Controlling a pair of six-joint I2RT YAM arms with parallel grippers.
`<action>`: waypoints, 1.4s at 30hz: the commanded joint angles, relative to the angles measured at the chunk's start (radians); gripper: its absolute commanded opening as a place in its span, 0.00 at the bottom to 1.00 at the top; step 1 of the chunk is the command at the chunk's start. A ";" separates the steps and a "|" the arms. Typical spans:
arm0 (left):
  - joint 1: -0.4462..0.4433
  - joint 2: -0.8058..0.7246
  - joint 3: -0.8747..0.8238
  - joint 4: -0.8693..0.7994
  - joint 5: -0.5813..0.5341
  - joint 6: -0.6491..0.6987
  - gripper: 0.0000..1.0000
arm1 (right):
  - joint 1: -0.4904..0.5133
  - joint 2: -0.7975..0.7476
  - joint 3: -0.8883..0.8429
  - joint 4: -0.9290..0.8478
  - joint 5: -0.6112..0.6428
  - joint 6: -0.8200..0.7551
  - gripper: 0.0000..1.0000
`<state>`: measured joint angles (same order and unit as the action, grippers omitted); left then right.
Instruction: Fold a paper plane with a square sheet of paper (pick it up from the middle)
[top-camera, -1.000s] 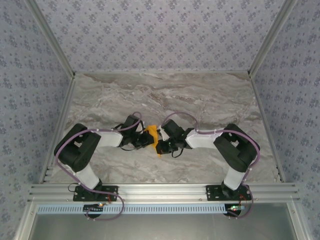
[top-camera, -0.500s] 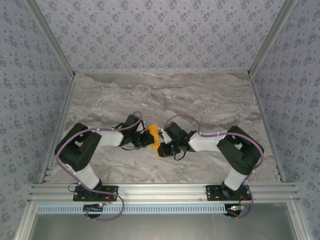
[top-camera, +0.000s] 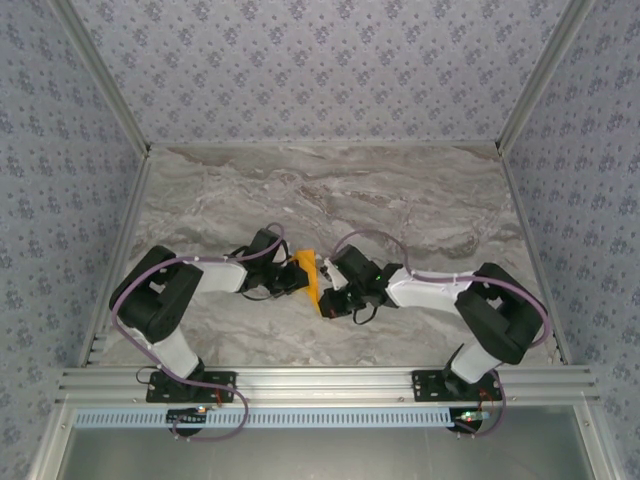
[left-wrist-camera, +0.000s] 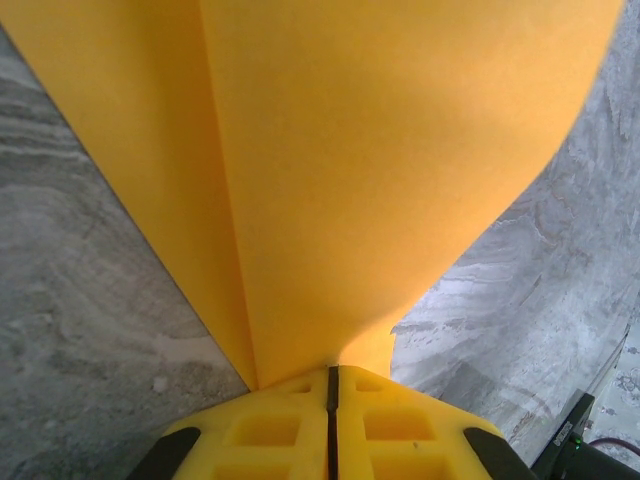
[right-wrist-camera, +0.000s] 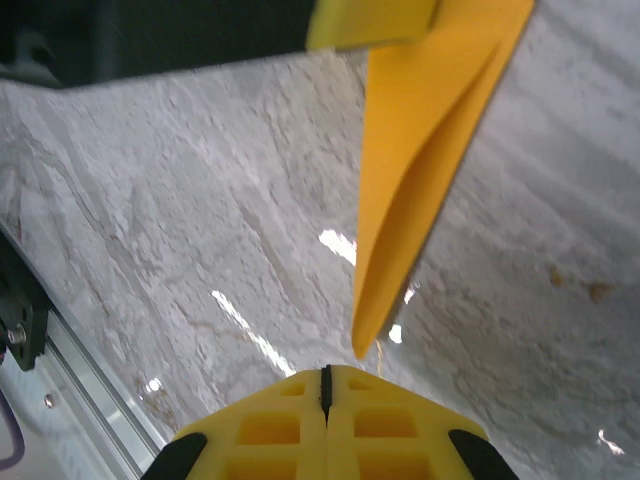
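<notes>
Orange paper plane (top-camera: 309, 274), creased so far into a narrow wedge; resting on the marble table (top-camera: 420, 200), just toward 6 o'clock of its middle, between the two wrists. Seen from the left wrist, fanning out wide toward 12 o'clock from a crease pinched flat; clamped there by the left gripper (left-wrist-camera: 331, 375), pads pressed together on the paper with no gap to see; reached from the paper's 9 o'clock in the overhead view. Tapering to a sharp point at 5 o'clock, just off the right gripper (right-wrist-camera: 324, 372); fully closed as well, yet apparently on nothing, the point ending a little short of its tips; cannot tell for sure whether a sliver is touched.

Changed over the last second on the right side alone: swung out toward 3 o'clock at the elbow, drawn a little toward 4 o'clock at the wrist; hardly shifted at the paper or the left grip. Reads as a stroke down the fold and off its tip; probably one crease just sharpened, with more folds to come; worth checking the point for curl before regripping.
</notes>
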<state>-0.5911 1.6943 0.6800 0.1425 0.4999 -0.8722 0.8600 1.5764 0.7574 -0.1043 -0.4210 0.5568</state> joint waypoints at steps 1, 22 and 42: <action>0.004 0.057 -0.019 -0.103 -0.163 0.004 0.10 | 0.008 0.045 0.052 0.012 0.018 0.005 0.00; 0.004 0.038 -0.006 -0.131 -0.175 0.013 0.10 | -0.027 0.129 -0.011 0.064 0.034 0.048 0.00; -0.058 -0.116 -0.021 0.017 -0.006 0.131 0.15 | -0.066 0.145 -0.090 0.130 -0.034 0.065 0.00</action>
<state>-0.6247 1.5848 0.6899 0.1291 0.4717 -0.7719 0.7979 1.6939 0.7017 0.1368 -0.4728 0.6140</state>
